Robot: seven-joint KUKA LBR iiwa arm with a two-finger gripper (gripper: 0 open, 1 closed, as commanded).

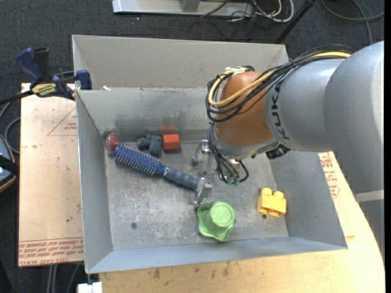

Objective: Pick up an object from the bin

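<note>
My grey arm (330,96) comes in from the right, its orange-covered wrist (241,112) tipped down. That puts my gripper (203,177) low over the handle end of the blue hairbrush (146,162), which lies slantwise mid-bin just behind the green scalloped cap (216,220). I judge this to be positioning for a grasp. I cannot tell whether my grip is open or closed. Next I must seat squarely across the handle, then lift.

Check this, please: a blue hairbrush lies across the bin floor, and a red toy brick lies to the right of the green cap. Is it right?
Not quite. The camera view shows that the toy brick to the right of the green cap is yellow, not red. The blue hairbrush does lie across the bin floor.
</note>
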